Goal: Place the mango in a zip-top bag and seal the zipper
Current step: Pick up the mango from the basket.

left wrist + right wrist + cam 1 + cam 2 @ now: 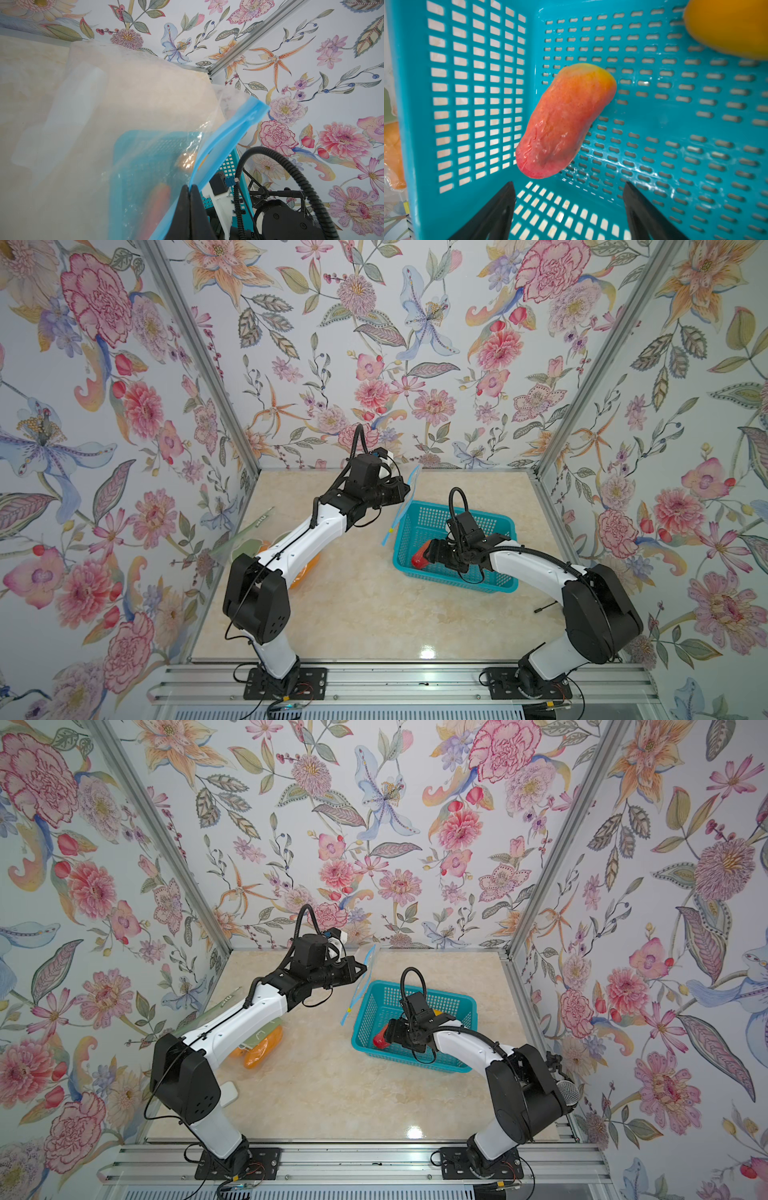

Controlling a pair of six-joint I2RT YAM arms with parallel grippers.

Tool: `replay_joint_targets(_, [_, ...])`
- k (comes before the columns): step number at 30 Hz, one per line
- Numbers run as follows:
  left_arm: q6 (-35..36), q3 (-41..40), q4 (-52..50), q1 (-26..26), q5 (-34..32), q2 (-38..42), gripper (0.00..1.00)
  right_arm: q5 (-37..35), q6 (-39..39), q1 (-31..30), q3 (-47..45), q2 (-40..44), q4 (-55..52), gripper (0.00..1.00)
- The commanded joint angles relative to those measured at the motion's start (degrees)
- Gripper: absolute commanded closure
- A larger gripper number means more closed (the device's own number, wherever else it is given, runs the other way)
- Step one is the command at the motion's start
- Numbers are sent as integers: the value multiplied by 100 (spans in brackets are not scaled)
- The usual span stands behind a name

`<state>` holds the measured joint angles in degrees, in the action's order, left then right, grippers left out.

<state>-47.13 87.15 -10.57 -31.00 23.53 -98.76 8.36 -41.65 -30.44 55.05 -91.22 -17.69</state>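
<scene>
early on: left gripper (189, 187) pinches the bag (135, 99) up, right gripper (568, 184) spread wide by the mango (564, 120), not yet lifted from the basket (415, 104).

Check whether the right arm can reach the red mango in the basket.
Probably yes. The right gripper reaches into the basket, jaws open, with the red mango just ahead of them and nothing between.

My right arm (519, 564) hides part of the mango (419, 559) in both top views; the zip-top bag (135, 116) blurs the basket (229, 166) behind; a yellow fruit (726, 29) is cut off.
</scene>
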Motion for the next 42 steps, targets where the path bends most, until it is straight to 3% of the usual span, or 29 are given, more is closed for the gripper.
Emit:
replay_joint_targets(1, [113, -115, 69, 83, -95, 121, 100, -51, -294, 225, 256, -348, 439, 19])
replay_joint_targets(10, [181, -163, -11, 91, -200, 167, 100, 673, -571, 443, 770, -1294, 1057, 19])
replay_joint_targets(17, [169, -184, 25, 90, -293, 230, 100, 775, -812, 438, 838, -1627, 1365, 26])
replay_joint_targets(20, [122, -240, 61, 95, -288, 267, 100, 773, -800, 407, 935, -1749, 1365, 38])
replay_joint_targets(25, [90, -263, 107, 93, -318, 370, 100, 706, -668, 407, 892, -1708, 1378, 72])
replay_joint_targets(28, [125, 14, -90, 93, -350, 347, 100, 540, -434, 394, 771, -1367, 1498, 87])
replay_joint_targets(32, [227, 929, -969, 94, -380, 86, 100, 81, 83, 314, 434, -495, 1825, 99])
replay_joint_targets(36, [467, 2298, -2496, 73, -808, -395, 100, -641, 796, 135, 237, 526, 2066, 100])
replay_joint_targets(42, [602, 3275, -3438, -111, -1687, -540, 100, -1417, 1920, -294, -39, 1826, 3308, 100])
